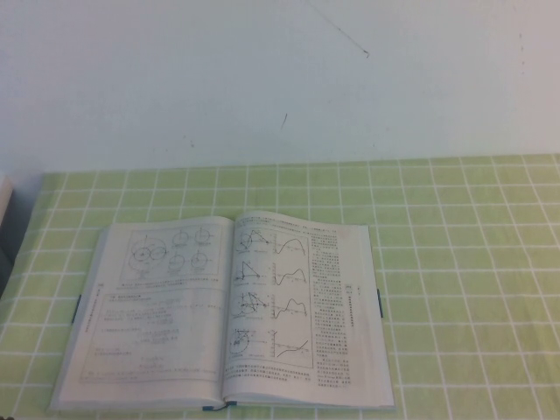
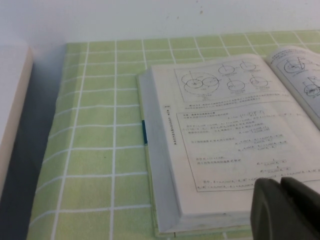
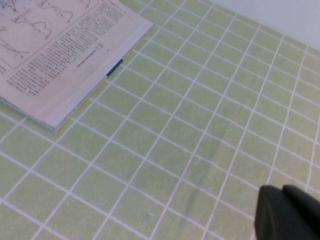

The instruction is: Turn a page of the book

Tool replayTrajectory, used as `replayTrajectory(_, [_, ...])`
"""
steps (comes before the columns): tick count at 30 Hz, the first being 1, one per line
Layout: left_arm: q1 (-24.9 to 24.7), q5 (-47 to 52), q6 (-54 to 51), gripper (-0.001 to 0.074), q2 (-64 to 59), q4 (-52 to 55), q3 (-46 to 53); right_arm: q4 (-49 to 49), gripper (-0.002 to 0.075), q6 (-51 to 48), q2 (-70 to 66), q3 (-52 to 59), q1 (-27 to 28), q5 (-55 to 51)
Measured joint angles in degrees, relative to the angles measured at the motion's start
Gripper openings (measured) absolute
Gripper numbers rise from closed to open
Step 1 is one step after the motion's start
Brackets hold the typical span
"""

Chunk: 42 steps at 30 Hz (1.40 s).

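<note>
On the left, the left hand shows only as a dark tip in its wrist view, hovering over the near left corner of the book; its fingers are together. Neither arm reaches into the high view.

And here is the large thick technical book with white printed pages and a thin grey-blue cover edge, lying open and flat on the near left-of-centre part of the desk. Its spread runs long from left to right, the spine gutter pointing from the robot's side toward the wall, slightly tilted. The thin white paper page with circle diagrams lies flat as the left leaf, circles toward the wall and lines of text nearer the robot. The right leaf carries four rows of graphs and a dense text column. The print is too small to read.

Under it all, a light green cloth with a white grid covers the desk, with a plain white wall behind.

Over to the right, the right hand hangs above bare green cloth, well apart from the book's right edge; its fingers are together too.
</note>
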<state>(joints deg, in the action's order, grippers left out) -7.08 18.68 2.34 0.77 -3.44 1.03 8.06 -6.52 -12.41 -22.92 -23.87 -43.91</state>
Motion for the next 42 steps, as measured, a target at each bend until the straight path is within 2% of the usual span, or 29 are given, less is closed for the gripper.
replayTrajectory(8, [0.1,0.0,4.2,-0.0002,0.0,0.2,0.0,0.0,-0.0002,0.0,0.0,0.0,0.0,0.0])
replayTrajectory(16, [3.9,0.0,4.6,-0.0002,0.0,0.3,0.0,0.0,-0.0002,0.0,0.0,0.0,0.0,0.0])
replayTrajectory(42, [3.9,0.1,0.2,-0.0002,0.0,0.4,0.0,0.0,-0.0002,0.0,0.0,0.0,0.0,0.0])
